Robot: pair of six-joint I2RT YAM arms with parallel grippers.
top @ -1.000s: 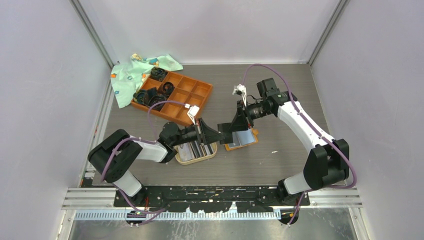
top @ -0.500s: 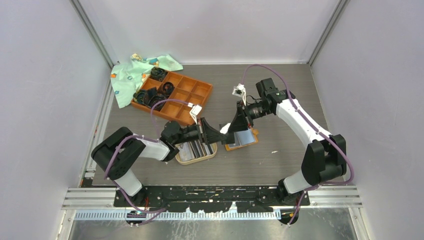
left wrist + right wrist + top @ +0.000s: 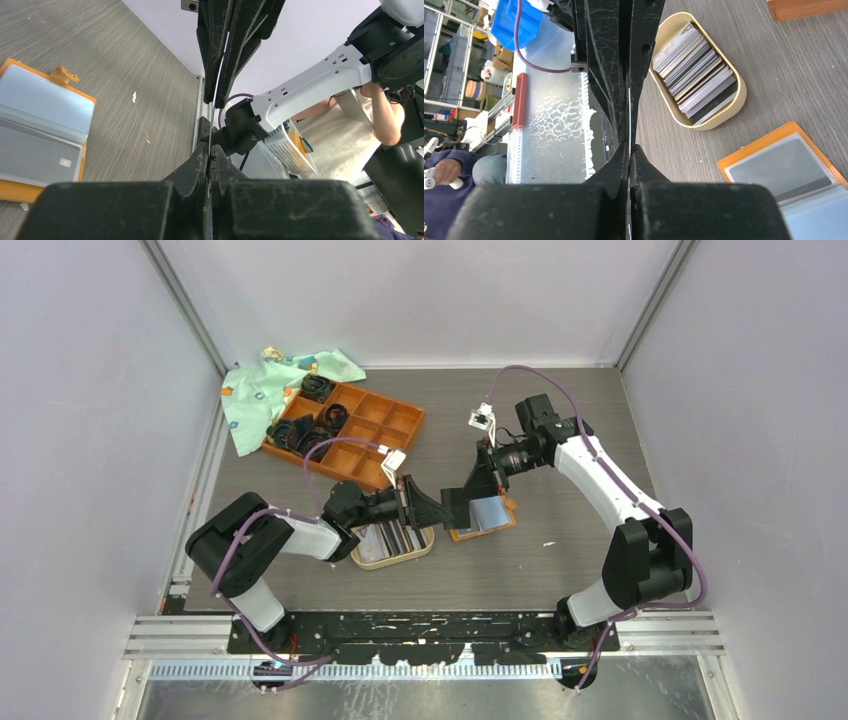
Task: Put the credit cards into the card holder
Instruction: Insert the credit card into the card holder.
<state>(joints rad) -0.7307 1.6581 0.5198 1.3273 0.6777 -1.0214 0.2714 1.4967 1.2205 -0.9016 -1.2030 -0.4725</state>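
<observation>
One thin credit card (image 3: 214,117) is held edge-on between my two grippers, which meet tip to tip above the table. My left gripper (image 3: 438,508) is just opening at one end of it (image 3: 210,148). My right gripper (image 3: 462,502) is shut on the other end (image 3: 630,148). The card's edge shows in the right wrist view (image 3: 629,117). The orange card holder (image 3: 487,516) lies open with its grey pockets up, just right of the grippers (image 3: 42,125) (image 3: 781,170). Several more credit cards (image 3: 696,75) stand stacked in an oval tan dish (image 3: 392,558).
An orange-brown compartment tray (image 3: 375,430) with dark coiled items stands at the back left. A green patterned cloth (image 3: 262,390) lies beside it. The dish (image 3: 724,117) sits just under the left gripper, close to the card holder.
The right arm's wrist has shifted slightly to the right. Both grippers stay together on the card above the gap between dish and card holder.
</observation>
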